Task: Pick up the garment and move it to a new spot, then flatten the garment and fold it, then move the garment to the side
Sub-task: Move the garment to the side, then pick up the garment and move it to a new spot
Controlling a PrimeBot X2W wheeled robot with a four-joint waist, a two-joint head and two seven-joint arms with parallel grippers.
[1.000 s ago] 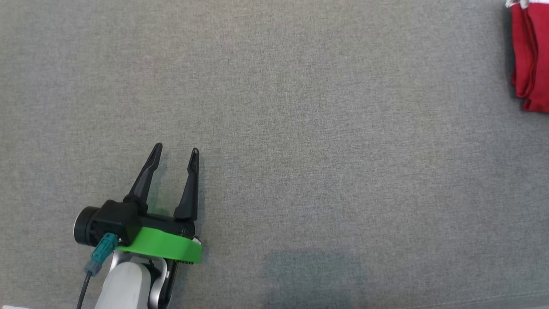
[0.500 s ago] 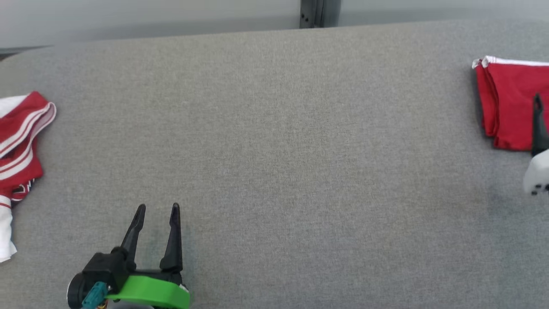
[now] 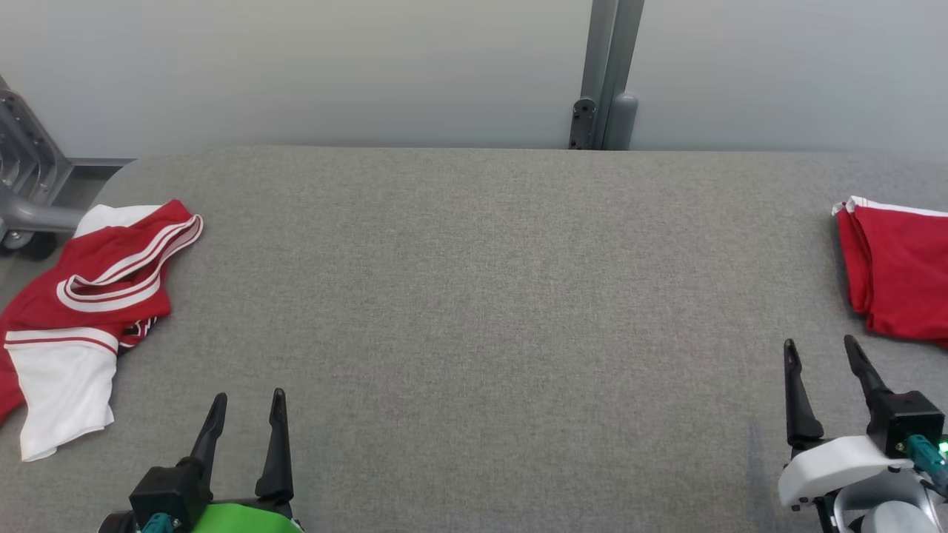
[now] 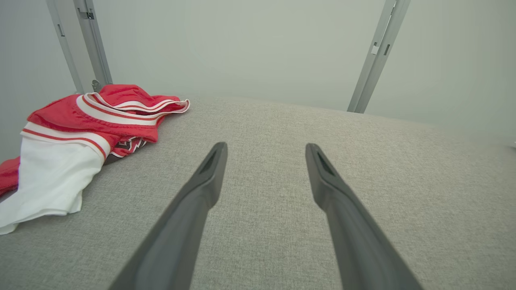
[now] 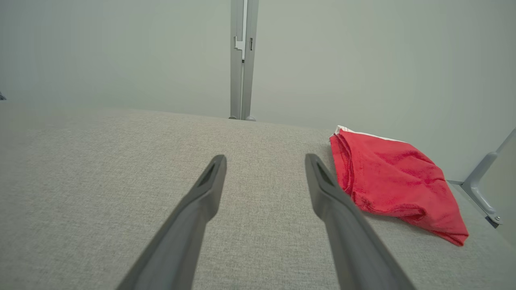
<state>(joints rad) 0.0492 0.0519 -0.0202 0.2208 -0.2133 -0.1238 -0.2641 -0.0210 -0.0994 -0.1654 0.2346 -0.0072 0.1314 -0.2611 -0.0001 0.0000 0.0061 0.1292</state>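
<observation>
A crumpled red and white garment [image 3: 96, 296] lies at the left end of the grey table [image 3: 474, 296], and it shows to the left of my fingers in the left wrist view [image 4: 80, 121]. A folded red garment [image 3: 900, 274] lies flat at the right end, seen beside my fingers in the right wrist view [image 5: 387, 177]. My left gripper [image 3: 248, 397] is open at the lower left, apart from the crumpled garment, with nothing between its fingers [image 4: 265, 146]. My right gripper [image 3: 820, 343] is open at the lower right, just short of the folded garment, also holding nothing [image 5: 265, 157].
A pale wall with an upright metal post [image 3: 603, 74] stands behind the table's far edge. A grey metal frame on wheels [image 3: 22, 192] stands off the table's left end. Bare grey fabric stretches between the two garments.
The whole head picture has shifted, so the camera has moved: the far edge, the wall, both garments and both grippers now show. Both grippers stay open.
</observation>
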